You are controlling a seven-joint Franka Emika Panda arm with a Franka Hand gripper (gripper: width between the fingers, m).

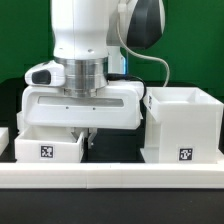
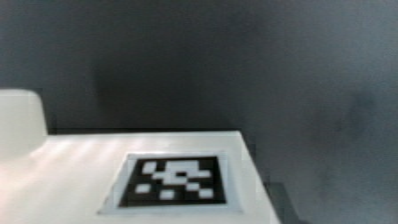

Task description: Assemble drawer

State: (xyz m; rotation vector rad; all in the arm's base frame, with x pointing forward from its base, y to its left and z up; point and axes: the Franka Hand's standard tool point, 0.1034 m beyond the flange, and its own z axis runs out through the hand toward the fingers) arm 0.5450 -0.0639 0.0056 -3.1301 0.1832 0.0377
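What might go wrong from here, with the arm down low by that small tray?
1. The gripper hangs low right by the shallow tray. Its jaws are right at the tray's wall, so pushing down may strike it instead of straddling it.
2. The large shell stands close beside the gripper on the exterior view's right, so a sideways move may knock it.

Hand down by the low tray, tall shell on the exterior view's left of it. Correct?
No. In the exterior view the shell stands on that view's right of the hand, which is down by the tray.
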